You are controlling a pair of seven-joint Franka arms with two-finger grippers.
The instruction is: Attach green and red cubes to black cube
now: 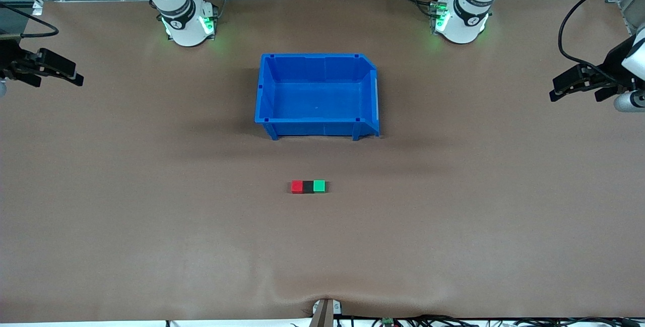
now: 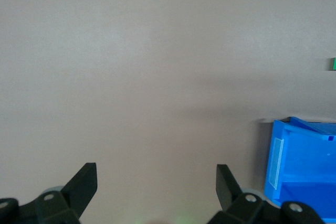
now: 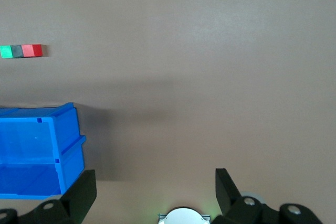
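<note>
Red cube [image 1: 297, 186], black cube [image 1: 308, 186] and green cube [image 1: 319, 186] sit touching in one row on the tabletop [image 1: 151, 216], nearer the front camera than the blue bin [image 1: 317, 125]. Left gripper [image 1: 574, 85] and right gripper [image 1: 53, 71] wait at their own table ends, jaws wide open, empty. Risk: a returning arm nudging the row could split the cubes apart.

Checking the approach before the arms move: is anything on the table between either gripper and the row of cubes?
Nothing visible. The red cube, black cube and green cube sit together on bare table, nearer the camera than the blue bin. Left gripper and right gripper wait open at the table's ends.
</note>
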